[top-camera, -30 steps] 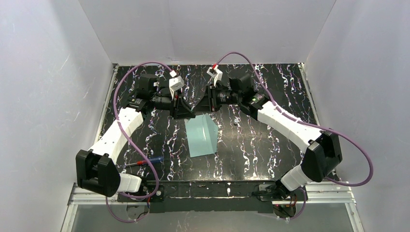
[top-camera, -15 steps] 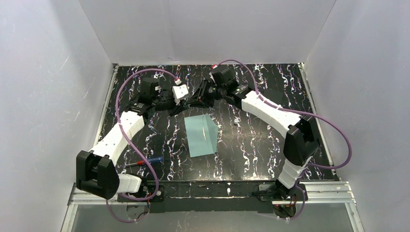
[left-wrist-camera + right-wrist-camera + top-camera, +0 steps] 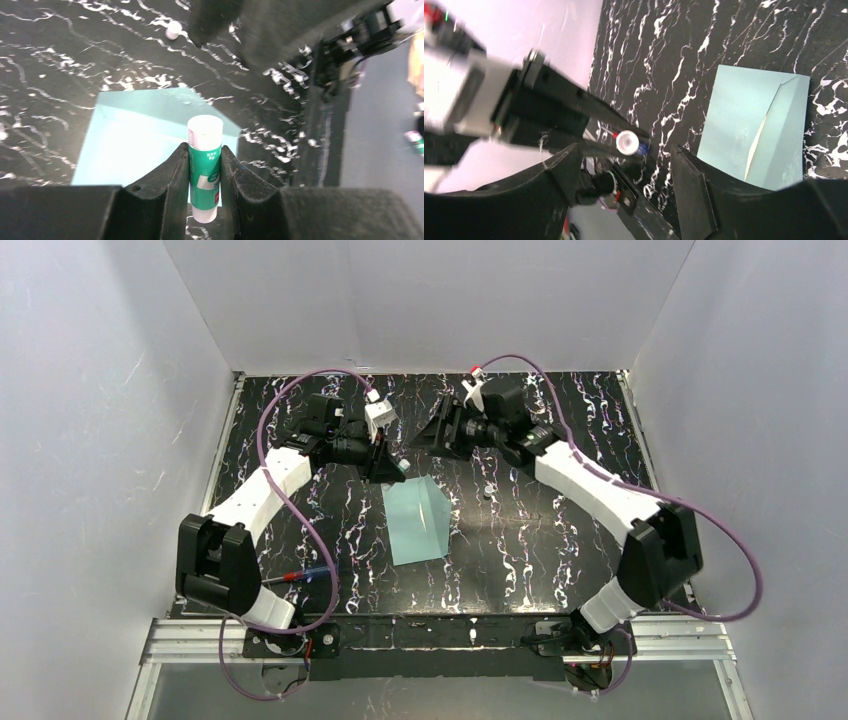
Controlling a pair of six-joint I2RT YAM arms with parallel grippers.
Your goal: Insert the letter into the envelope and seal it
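**Glue stick held just off the envelope's far corner**

Top view: my left end effector [image 3: 385, 468] hangs near the far-left corner of the envelope [image 3: 415, 525]. The envelope lies mid-table [image 3: 540, 530], its long axis running away from me. The right end effector [image 3: 432, 435] sits further back. There is open room on every side.

Left wrist: the fingers are clamped on a glue stick [image 3: 204, 170], with the envelope below.

Right wrist: the jaws are wide and empty, and the flap looks part-raised. I can't make out the letter.

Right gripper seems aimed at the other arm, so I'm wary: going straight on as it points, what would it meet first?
Probably the glue stick held in the left gripper: its white end appears centred between the open jaws of the right gripper, though depth is unclear.
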